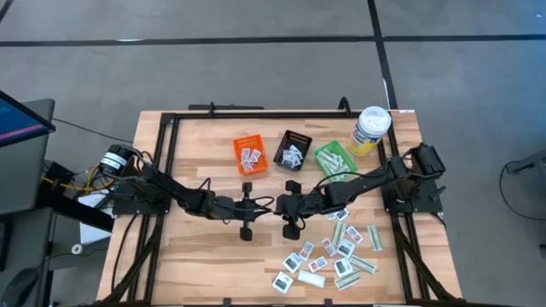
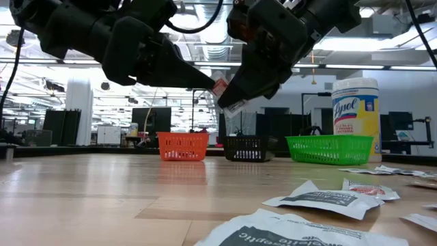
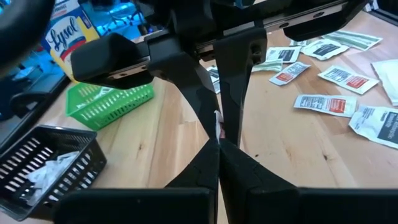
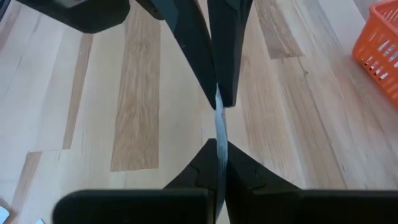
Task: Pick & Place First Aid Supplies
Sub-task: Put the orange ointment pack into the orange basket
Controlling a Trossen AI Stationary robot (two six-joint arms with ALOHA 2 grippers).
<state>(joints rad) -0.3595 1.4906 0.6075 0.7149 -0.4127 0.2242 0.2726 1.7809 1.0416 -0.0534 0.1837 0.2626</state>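
Closest to the low camera lie loose first aid packets (image 2: 321,199), scattered flat on the wooden table (image 1: 205,247) on the right gripper's side, well below both grippers. Above the table's middle, the left gripper (image 2: 213,84) and the right gripper (image 2: 229,102) meet tip to tip, each pinched narrow on the same small packet (image 2: 220,87), which hangs in the air between them. Beyond the grippers stand an orange bin (image 1: 249,153), a black bin (image 1: 294,152) and a green bin (image 1: 334,159), with a yellow canister (image 1: 369,130) just beside the green one.
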